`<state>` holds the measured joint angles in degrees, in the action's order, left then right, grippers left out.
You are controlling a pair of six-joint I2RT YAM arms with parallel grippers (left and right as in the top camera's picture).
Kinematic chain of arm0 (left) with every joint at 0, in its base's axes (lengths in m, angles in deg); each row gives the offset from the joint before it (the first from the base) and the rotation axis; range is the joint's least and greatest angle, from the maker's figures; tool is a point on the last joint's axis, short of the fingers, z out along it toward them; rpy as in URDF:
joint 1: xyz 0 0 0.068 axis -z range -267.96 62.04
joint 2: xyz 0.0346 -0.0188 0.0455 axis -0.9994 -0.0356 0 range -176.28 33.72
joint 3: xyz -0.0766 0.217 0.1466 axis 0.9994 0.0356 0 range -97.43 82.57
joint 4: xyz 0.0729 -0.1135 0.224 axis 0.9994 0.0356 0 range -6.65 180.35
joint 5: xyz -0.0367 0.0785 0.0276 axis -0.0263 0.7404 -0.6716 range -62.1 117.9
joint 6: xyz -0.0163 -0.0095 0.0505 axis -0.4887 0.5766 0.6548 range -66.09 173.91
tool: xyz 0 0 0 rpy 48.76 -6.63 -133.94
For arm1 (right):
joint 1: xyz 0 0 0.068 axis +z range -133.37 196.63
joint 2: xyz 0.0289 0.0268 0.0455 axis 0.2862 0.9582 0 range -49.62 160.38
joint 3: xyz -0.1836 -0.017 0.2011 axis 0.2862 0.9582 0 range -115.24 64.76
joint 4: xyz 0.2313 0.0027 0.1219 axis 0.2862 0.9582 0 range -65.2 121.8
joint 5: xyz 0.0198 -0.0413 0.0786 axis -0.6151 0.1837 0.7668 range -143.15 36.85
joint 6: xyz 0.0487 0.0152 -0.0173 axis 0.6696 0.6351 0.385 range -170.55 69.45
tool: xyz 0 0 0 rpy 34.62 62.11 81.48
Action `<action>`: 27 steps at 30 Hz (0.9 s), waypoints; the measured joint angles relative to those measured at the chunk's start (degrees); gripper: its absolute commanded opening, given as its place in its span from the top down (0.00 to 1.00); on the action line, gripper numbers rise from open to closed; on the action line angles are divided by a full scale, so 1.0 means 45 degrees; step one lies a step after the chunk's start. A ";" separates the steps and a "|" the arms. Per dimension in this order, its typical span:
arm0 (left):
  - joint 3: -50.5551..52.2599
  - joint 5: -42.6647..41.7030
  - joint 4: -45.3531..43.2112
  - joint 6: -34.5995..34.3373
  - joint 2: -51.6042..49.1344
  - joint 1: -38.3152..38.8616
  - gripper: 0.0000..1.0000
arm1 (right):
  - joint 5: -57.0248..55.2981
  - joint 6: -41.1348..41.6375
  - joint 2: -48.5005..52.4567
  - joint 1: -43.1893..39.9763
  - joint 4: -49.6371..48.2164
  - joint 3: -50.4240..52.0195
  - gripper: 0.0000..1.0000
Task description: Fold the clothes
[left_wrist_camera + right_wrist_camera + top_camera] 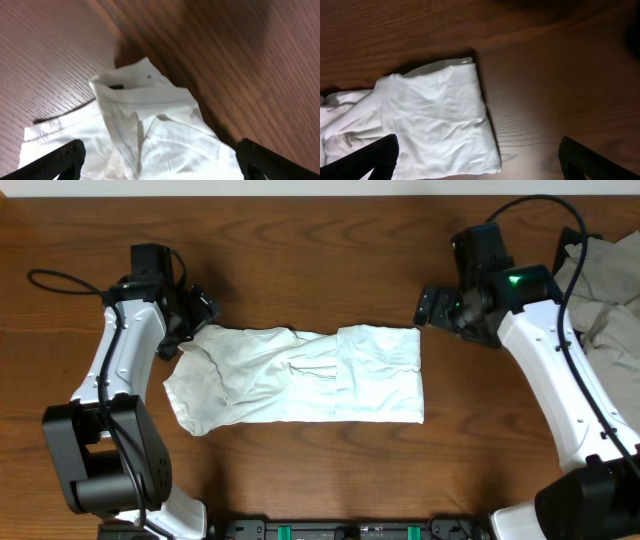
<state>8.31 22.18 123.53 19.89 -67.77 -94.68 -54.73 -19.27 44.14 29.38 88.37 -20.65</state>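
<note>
The clothes (300, 380), a wrinkled white T-shirt, lie folded into a long band across the middle of the table. My left gripper (185, 335) hovers at the band's upper left corner, open. In the left wrist view the collar end of the shirt (140, 110) lies between and beyond the wide-apart fingertips of that gripper (162, 167). My right gripper (425, 312) sits just off the upper right corner, open. The right wrist view has the shirt's squared right end (435, 120) reaching under the left finger, while that end and bare wood beside it lie between the fingers of that gripper (480, 165).
A crumpled beige cloth (605, 290) is heaped at the table's right edge behind the right arm. A black cable (60, 280) loops at the far left. The arms' bases (100, 470) stand at the front corners.
</note>
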 measured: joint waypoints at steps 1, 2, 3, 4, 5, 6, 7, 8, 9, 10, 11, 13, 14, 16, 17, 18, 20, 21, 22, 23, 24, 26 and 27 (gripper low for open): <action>0.0000 -0.0073 -0.0092 0.0253 0.0000 -0.0034 0.02 | 0.0010 -0.0044 0.0000 -0.0199 0.0005 0.0000 0.01; -0.0005 -0.0112 -0.0189 0.0515 0.0000 -0.0097 0.02 | 0.0000 -0.0092 0.0000 -0.0393 0.0005 0.0000 0.01; -0.0005 -0.0199 -0.0272 0.0811 0.0000 -0.0223 0.02 | 0.0034 -0.0204 0.0000 -0.0729 0.0024 0.0000 0.01; -0.0005 -0.0393 -0.0321 0.1141 0.0000 -0.0423 0.02 | 0.0068 -0.0330 0.0000 -0.1035 0.0058 0.0000 0.01; -0.0005 -0.0729 -0.0359 0.1525 0.0000 -0.0699 0.02 | 0.0146 -0.0457 0.0000 -0.1370 0.0146 0.0000 0.01; -0.0005 -0.1030 -0.0384 0.1889 0.0000 -0.0996 0.02 | 0.0165 -0.0544 0.0000 -0.1632 0.0228 0.0000 0.01; -0.0005 -0.1656 -0.0374 0.2404 0.0000 -0.1486 0.02 | 0.0257 -0.0670 0.0000 -0.2001 0.0359 0.0000 0.01; -0.0005 -0.2375 -0.0330 0.2905 0.0000 -0.2045 0.02 | 0.0423 -0.0806 0.0000 -0.2443 0.0491 0.0005 0.01; -0.0005 -0.2968 -0.0282 0.3317 0.0000 -0.2667 0.02 | 0.0549 -0.0923 0.0000 -0.2754 0.0549 0.0005 0.01; -0.0005 -0.3415 -0.0228 0.3619 0.0000 -0.3211 0.02 | 0.0685 -0.1059 0.0000 -0.3050 0.0607 0.0005 0.01; 0.0000 -0.3789 -0.0160 0.3910 0.0000 -0.3750 0.02 | 0.0894 -0.1214 0.0000 -0.3371 0.0641 0.0005 0.01; 0.0000 -0.4337 -0.0015 0.4566 0.0000 -0.4804 0.02 | 0.1224 -0.1457 0.0000 -0.3837 0.0631 0.0005 0.01; 0.0000 -0.4512 0.0053 0.4993 0.0000 -0.5153 0.02 | 0.1360 -0.1530 0.0000 -0.3954 0.0627 0.0005 0.01; 0.0097 -0.4784 0.0112 0.5872 0.0000 -0.5523 0.02 | 0.1579 -0.1695 0.0000 -0.4075 0.0578 0.0005 0.01; 0.0180 -0.4881 0.0102 0.6217 0.0000 -0.5566 0.02 | 0.1671 -0.1763 0.0000 -0.4075 0.0544 0.0005 0.01; 0.0355 -0.4998 -0.0034 0.6635 0.0000 -0.5571 0.02 | 0.1753 -0.1826 0.0000 -0.4070 0.0520 0.0005 0.01; 0.0806 -0.5168 -0.0277 0.7320 0.0000 -0.5523 0.02 | 0.1851 -0.1953 0.0000 -0.4031 0.0510 0.0005 0.01; 0.1044 -0.5231 -0.0296 0.7616 0.0000 -0.5493 0.02 | 0.1880 -0.1991 0.0000 -0.4017 0.0515 0.0005 0.01; 0.1307 -0.5294 -0.0291 0.7907 -0.0010 -0.5489 0.02 | 0.1914 -0.2084 0.0000 -0.3968 0.0515 0.0005 0.01; 0.1501 -0.5328 -0.0267 0.8082 -0.0019 -0.5498 0.02 | 0.1933 -0.2161 0.0000 -0.3915 0.0520 0.0005 0.01; 0.1724 -0.5367 -0.0267 0.8281 -0.0049 -0.5513 0.02 | 0.1953 -0.2239 0.0000 -0.3861 0.0525 0.0005 0.01; 0.2069 -0.5411 -0.0267 0.8612 -0.0102 -0.5586 0.02 | 0.2011 -0.2399 0.0000 -0.3789 0.0515 0.0005 0.01; 0.2263 -0.5416 -0.0267 0.8782 -0.0141 -0.5649 0.02 | 0.2030 -0.2472 0.0000 -0.3769 0.0515 0.0005 0.01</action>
<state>18.49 -2.19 122.33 59.41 -68.41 -120.10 -45.60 -30.39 44.14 12.42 90.69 -20.63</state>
